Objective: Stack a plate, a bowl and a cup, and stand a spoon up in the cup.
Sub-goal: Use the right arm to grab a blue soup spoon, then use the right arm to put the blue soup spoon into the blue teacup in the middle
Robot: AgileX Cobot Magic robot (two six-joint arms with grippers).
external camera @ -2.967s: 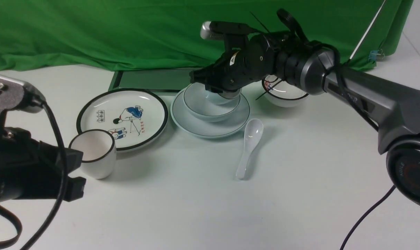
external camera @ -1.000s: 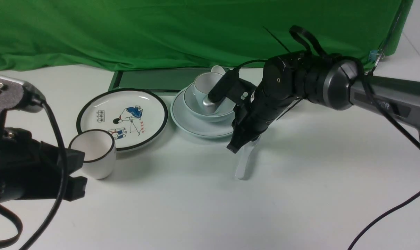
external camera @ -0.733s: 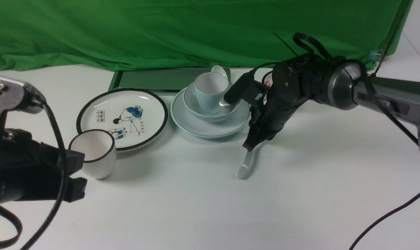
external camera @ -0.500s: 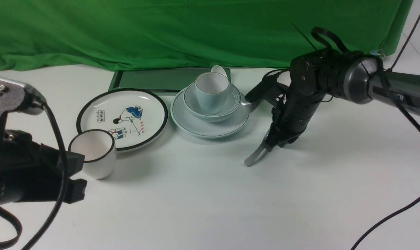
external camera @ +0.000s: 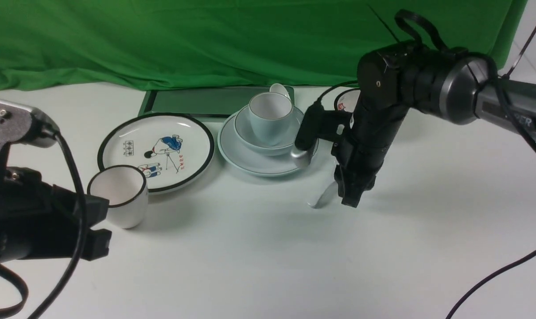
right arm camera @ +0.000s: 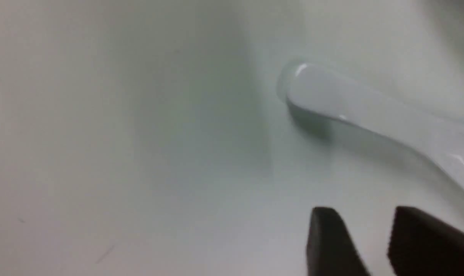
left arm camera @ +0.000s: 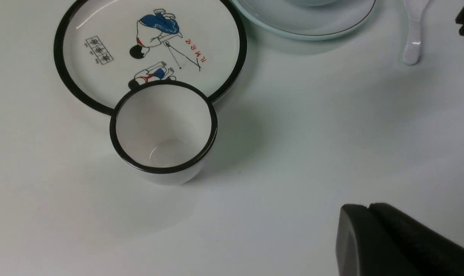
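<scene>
The spoon (external camera: 324, 195) lies on the table (external camera: 250, 266), the last piece left, with plate (external camera: 250, 164), bowl (external camera: 268, 151) and cup (external camera: 270, 127) already stacked, right gripper (right arm camera: 362, 214) parted and empty, left gripper (left arm camera: 369, 207) clenched on nothing!

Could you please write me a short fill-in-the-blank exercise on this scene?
1. The small pale blue cup stands in the pale blue-green ____.
2. That stack's bottom piece is a pale blue-green ____.
3. The white cup has a thick rim coloured ____.
4. The right claw is not shut but ____.

Missing words, in order: bowl; plate; black; open.
</scene>
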